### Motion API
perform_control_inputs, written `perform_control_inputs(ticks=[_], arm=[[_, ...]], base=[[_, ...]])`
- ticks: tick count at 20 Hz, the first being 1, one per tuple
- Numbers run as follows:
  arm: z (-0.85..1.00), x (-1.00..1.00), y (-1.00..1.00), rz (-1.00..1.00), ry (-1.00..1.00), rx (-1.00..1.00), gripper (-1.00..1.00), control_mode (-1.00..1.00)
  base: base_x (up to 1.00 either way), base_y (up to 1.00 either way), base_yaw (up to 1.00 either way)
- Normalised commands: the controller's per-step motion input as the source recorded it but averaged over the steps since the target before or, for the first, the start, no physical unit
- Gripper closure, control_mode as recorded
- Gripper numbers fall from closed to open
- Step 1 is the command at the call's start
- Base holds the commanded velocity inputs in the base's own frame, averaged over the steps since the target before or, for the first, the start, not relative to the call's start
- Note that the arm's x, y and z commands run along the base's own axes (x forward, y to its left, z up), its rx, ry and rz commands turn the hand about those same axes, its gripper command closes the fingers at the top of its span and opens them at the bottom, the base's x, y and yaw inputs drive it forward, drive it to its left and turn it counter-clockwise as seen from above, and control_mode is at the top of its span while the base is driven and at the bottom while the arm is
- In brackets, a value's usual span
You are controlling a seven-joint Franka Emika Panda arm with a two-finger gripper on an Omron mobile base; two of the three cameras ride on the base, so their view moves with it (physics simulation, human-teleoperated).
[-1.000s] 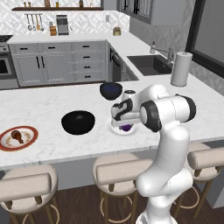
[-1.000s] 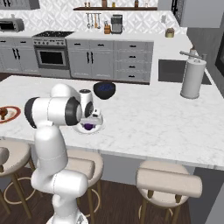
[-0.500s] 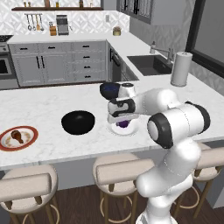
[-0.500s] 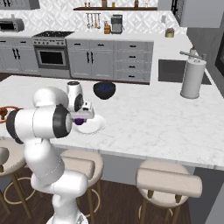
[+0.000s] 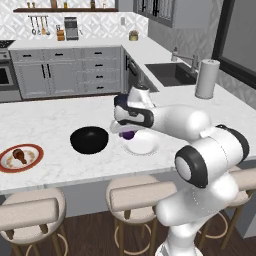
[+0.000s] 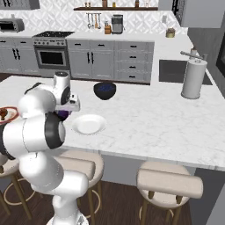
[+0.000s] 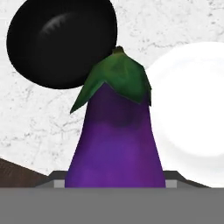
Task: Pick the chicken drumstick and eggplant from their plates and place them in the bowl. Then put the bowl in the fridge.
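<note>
My gripper (image 5: 128, 131) is shut on the small purple eggplant (image 5: 129, 134), which hangs above the counter between the black bowl (image 5: 89, 140) and the bare white plate (image 5: 142, 146). In the hand view the eggplant (image 7: 117, 140) points its green stem up, with the black bowl (image 7: 61, 41) ahead to the left and the white plate (image 7: 192, 100) to the right. The brown drumstick (image 5: 20, 155) lies on the red-rimmed plate (image 5: 6, 166) at the far left. From the right, the gripper (image 6: 66, 110) holds the eggplant (image 6: 63, 115) left of the white plate (image 6: 88, 124). The fridge is out of view.
A small dark blue bowl (image 6: 104, 90) stands further back on the counter. A paper towel roll (image 5: 206, 79) stands at the right beside the sink (image 5: 172, 74). Stools (image 5: 135, 197) line the counter's near edge.
The gripper has lifted the eggplant off the white plate and carried it left, to the gap between plate and black bowl. The arm has stretched out further left.
</note>
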Motion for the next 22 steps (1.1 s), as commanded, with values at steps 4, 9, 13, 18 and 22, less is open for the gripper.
perform_control_inputs(ticks=[4,9,13,18,22], arm=[[0.11,0.09,0.56,0.13,-0.21,0.11,1.0,-1.0],[0.0,0.41,0.71,0.23,0.01,-0.01,1.0,-1.0],[0.0,0.4,0.83,0.07,0.1,-0.2,1.0,-1.0],[-0.14,0.65,0.35,0.0,0.16,-0.21,1.0,-1.0],[-0.23,0.56,0.01,0.0,0.07,-0.03,1.0,-1.0]], base=[[0.0,0.0,0.0],[0.0,0.0,0.0],[0.0,0.0,0.0],[0.0,0.0,0.0],[0.0,0.0,0.0]])
